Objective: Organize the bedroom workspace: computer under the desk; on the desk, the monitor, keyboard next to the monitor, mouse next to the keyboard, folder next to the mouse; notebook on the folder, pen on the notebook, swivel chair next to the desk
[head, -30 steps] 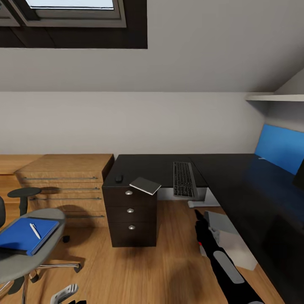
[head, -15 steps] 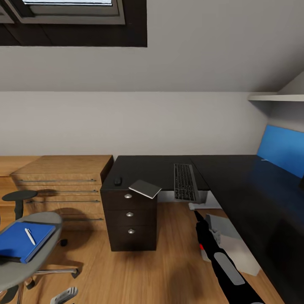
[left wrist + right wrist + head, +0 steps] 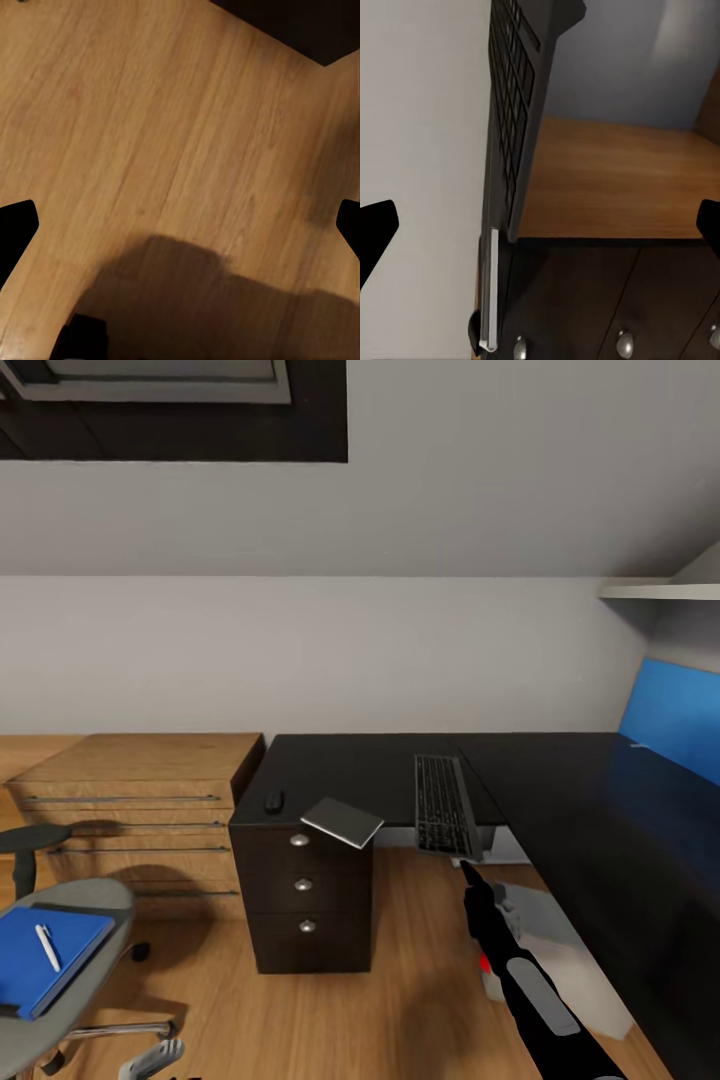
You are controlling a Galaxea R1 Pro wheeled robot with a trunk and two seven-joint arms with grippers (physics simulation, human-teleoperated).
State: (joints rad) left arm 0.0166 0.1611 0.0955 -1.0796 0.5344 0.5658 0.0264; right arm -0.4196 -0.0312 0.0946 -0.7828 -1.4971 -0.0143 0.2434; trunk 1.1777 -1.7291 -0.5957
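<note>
1. reading left to right, i find the folder point(image 3: 45, 958) with the pen point(image 3: 47, 947) on it, both on the swivel chair point(image 3: 75, 970); these transfers remain.
2. mouse point(image 3: 273, 800), notebook point(image 3: 343, 821) and keyboard point(image 3: 440, 804) lie on the desk point(image 3: 560, 800); notebook and keyboard overhang its edge.
3. computer point(image 3: 575, 960) stands under the desk.
4. the right gripper point(image 3: 466, 873) is open and empty, and sits just below the keyboard; the monitor is cut off.

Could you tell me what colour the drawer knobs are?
Silver, on the black three-drawer unit; clearest in the head view.
</note>
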